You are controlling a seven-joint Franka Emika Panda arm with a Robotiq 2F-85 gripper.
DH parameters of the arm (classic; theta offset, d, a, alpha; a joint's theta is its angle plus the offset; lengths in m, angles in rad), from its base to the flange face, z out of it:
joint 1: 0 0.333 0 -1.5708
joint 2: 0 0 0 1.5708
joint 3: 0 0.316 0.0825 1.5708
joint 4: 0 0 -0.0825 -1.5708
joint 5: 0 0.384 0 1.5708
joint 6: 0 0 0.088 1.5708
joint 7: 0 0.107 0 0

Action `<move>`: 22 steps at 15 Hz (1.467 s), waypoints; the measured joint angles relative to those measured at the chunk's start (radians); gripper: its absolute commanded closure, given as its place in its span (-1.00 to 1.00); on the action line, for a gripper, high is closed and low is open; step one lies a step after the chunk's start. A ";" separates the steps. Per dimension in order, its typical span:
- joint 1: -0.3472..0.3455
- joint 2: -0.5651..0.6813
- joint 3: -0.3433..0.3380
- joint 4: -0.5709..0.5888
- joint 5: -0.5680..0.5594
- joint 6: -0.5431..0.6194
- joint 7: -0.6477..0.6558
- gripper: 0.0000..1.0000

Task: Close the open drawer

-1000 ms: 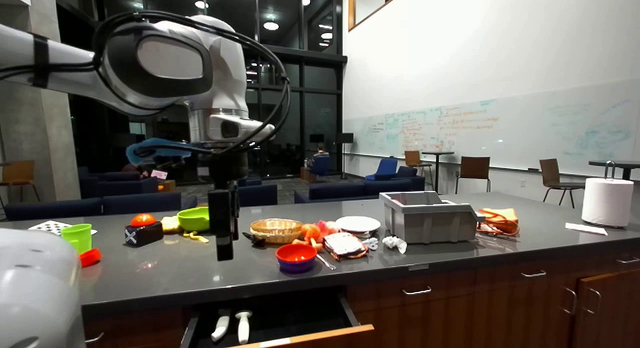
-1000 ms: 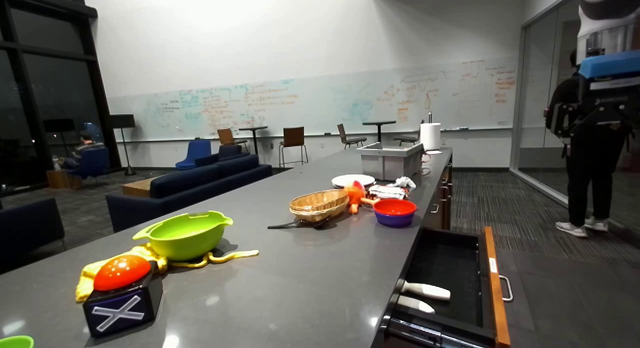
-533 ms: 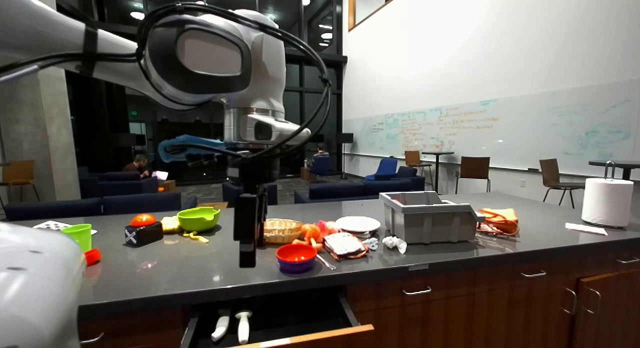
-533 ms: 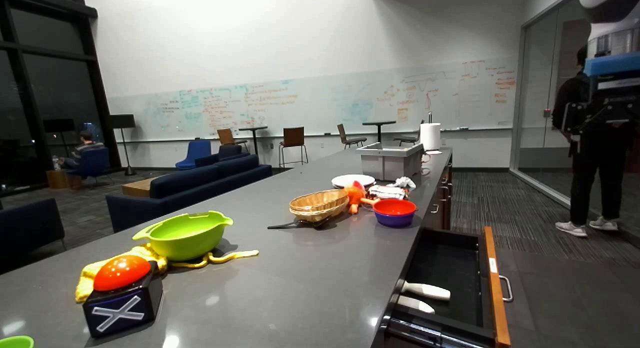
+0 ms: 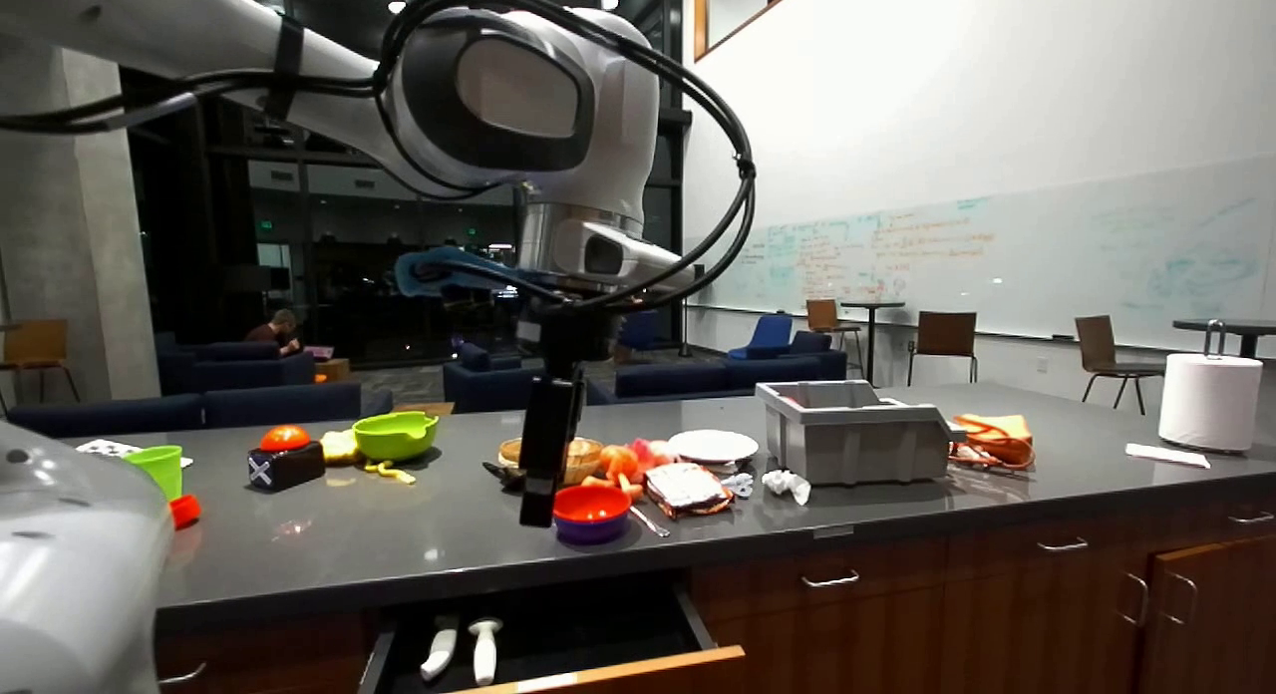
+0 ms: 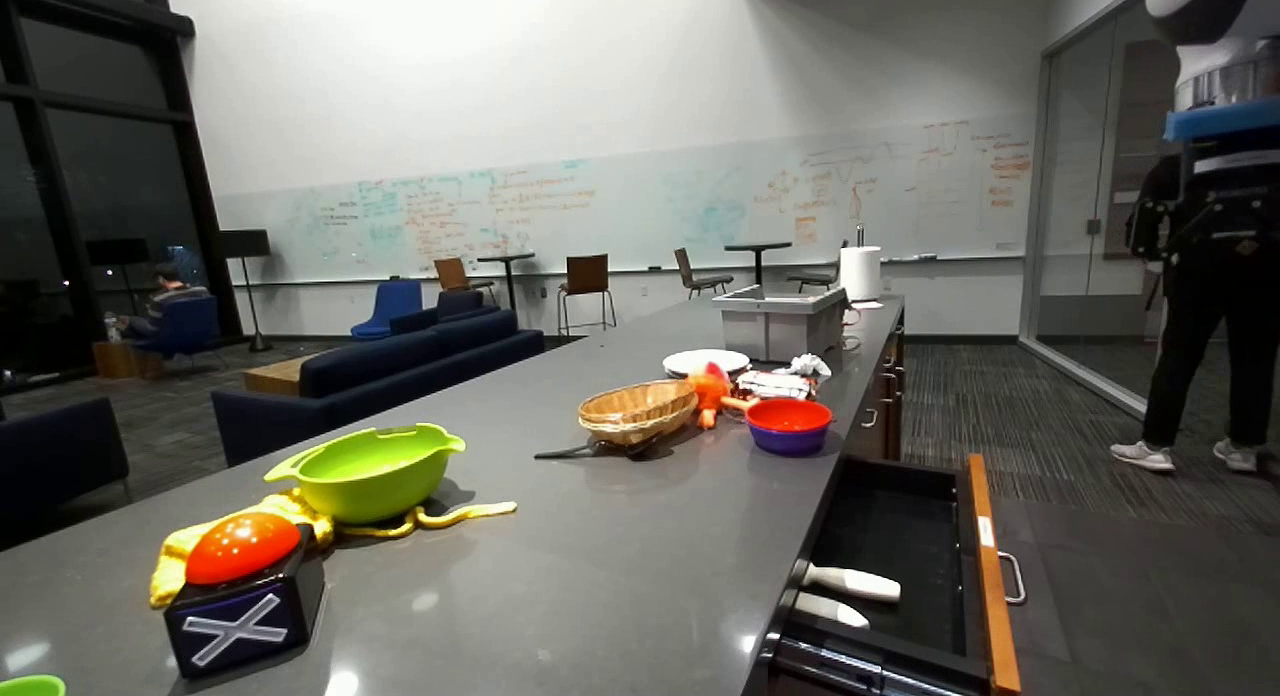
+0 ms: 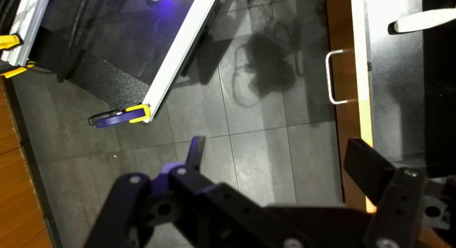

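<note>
- Drawer (image 6: 905,516): standing open below the bench (image 6: 600,536), between 4 and 5 o'clock in an exterior view; a shallow black box with a front board (image 6: 991,576) of orange-brown wood.
- Handle (image 7: 328,77): a bent metal bar on the front board, at 2 o'clock in the wrist view.
- Utensils (image 6: 853,582): two, with smooth, rounded white grips, inside the drawer.
- End effector (image 7: 278,150): black, its blocky fingers (image 7: 368,169) spread wide, with floor tiles (image 7: 256,162) visible between them. In an exterior view it hangs from the smooth white arm (image 5: 623,116), apart from the drawer, which lies at 6 o'clock from it.
- Bench: a polished grey slab dotted with reflections.
- Two-tone bowl (image 6: 789,439): round, red inside and purple outside, near the bench edge at 4 o'clock in an exterior view.
- Basket (image 6: 638,413): oval, woven wicker, at 9 o'clock from that bowl.
- Green bowl (image 6: 375,476): glossy, spouted, at 8 o'clock in an exterior view, just beside yellow fabric (image 6: 172,566).
- Push button (image 6: 245,548): red dome on a black box bearing a silver X, between 7 and 8 o'clock from the green bowl.
- Bin (image 5: 857,450): grey, straight-sided, at 4 o'clock in an exterior view; a round white plate (image 5: 713,448) lies at 9 o'clock from it.
</note>
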 measured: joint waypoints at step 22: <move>-0.023 0.042 -0.129 -0.195 0.308 0.049 0.013 -1.00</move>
